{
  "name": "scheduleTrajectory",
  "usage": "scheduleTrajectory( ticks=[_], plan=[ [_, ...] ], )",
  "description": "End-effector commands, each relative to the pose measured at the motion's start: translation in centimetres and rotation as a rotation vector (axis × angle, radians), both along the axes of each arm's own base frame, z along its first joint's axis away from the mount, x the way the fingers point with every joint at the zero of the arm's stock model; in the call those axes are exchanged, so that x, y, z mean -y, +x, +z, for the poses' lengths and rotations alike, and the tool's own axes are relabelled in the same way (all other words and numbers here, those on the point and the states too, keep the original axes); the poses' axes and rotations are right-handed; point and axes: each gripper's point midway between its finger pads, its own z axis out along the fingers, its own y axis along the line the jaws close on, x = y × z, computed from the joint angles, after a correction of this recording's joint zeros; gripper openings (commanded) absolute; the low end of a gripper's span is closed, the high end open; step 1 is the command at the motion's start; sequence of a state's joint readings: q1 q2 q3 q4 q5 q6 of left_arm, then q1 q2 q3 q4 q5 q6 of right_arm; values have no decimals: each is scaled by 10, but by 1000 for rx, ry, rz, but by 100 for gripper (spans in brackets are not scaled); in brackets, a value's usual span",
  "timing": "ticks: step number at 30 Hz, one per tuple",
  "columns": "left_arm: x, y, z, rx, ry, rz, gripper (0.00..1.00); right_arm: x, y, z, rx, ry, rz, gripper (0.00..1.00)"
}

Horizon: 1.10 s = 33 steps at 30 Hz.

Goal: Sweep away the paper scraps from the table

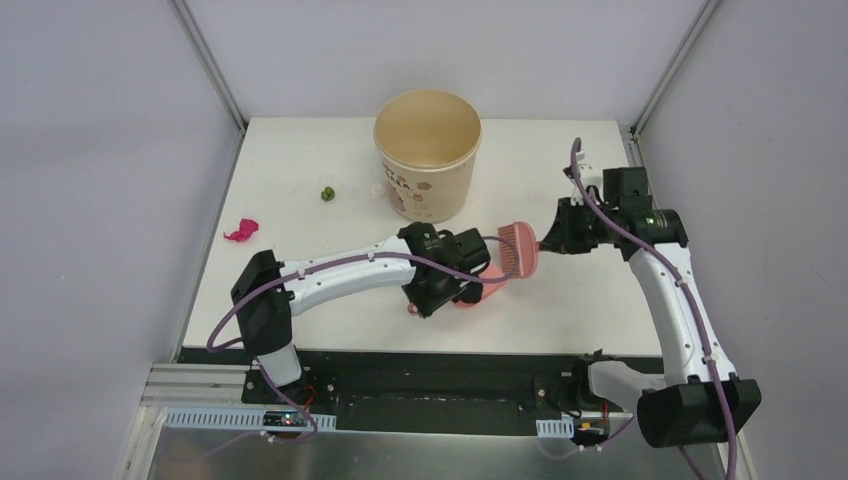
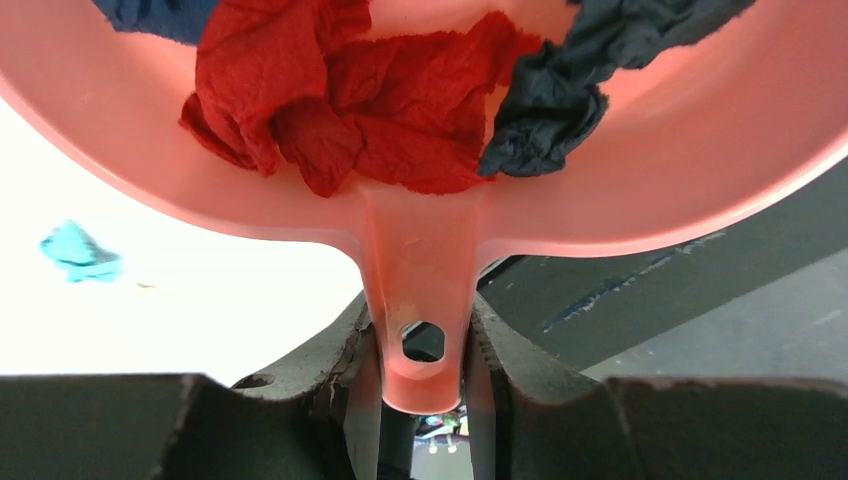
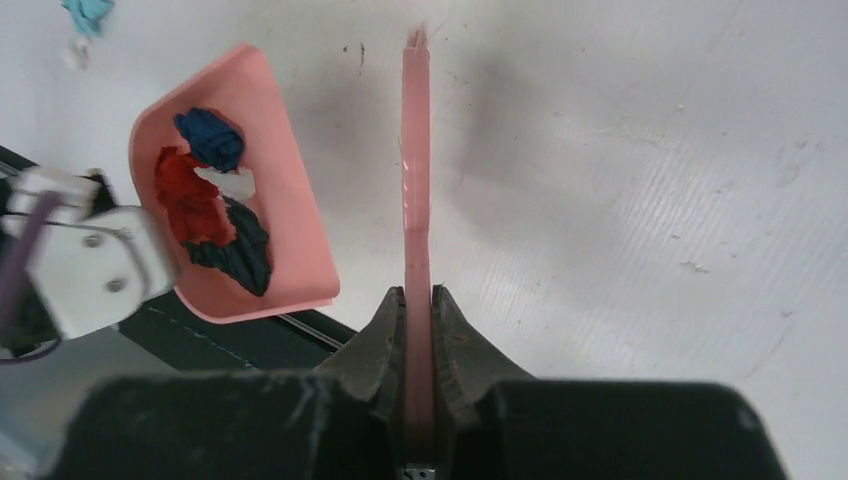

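Note:
My left gripper [image 2: 420, 345] is shut on the handle of the pink dustpan [image 2: 700, 150], held above the table. In the pan lie red [image 2: 340, 100], black [image 2: 560, 90] and blue [image 3: 210, 138] paper scraps and a white one [image 3: 235, 183]. My right gripper [image 3: 418, 310] is shut on the handle of the pink hand brush [image 3: 416, 180], whose head [image 1: 520, 250] hangs just right of the pan. On the table [image 1: 300, 160] lie a green scrap [image 1: 327, 194], a magenta scrap [image 1: 241, 231] and a cyan scrap [image 2: 80, 252].
A tall beige paper bucket [image 1: 428, 150] stands open at the back middle of the table, just behind my left gripper [image 1: 445, 265]. Grey walls close in the left, back and right sides. A black strip [image 1: 400, 365] runs along the front.

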<state>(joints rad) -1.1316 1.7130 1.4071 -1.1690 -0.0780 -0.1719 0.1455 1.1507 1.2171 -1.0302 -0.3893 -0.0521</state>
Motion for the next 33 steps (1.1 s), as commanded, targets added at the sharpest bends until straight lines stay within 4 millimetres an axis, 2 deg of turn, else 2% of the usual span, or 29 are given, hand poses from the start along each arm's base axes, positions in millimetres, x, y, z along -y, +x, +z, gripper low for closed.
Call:
scheduleTrajectory(
  ticks=[1, 6, 9, 12, 15, 23, 28, 33],
  plan=[
    [24, 34, 66, 125, -114, 29, 0, -3, 10, 19, 94, 217, -61, 0],
    [45, 72, 113, 182, -211, 86, 0, 22, 27, 18, 163, 376, -176, 0],
    [58, 93, 138, 194, -297, 113, 0, 32, 32, 20, 176, 484, -191, 0],
    [75, 111, 161, 205, -399, 127, 0, 39, 34, 21, 180, 514, -188, 0],
    [91, 129, 173, 225, -459, 135, 0, 42, 34, 18, 195, 488, -178, 0],
    [112, 177, 204, 213, -698, 236, 0, 43, 35, 11, 191, 474, -181, 0],
    [121, 208, 224, 204, -877, 358, 0, 43, 34, 10, 184, 475, -174, 0],
    [125, 237, 259, 130, -1148, 506, 0, 43, 32, 11, 188, 469, -172, 0]
  ],
)
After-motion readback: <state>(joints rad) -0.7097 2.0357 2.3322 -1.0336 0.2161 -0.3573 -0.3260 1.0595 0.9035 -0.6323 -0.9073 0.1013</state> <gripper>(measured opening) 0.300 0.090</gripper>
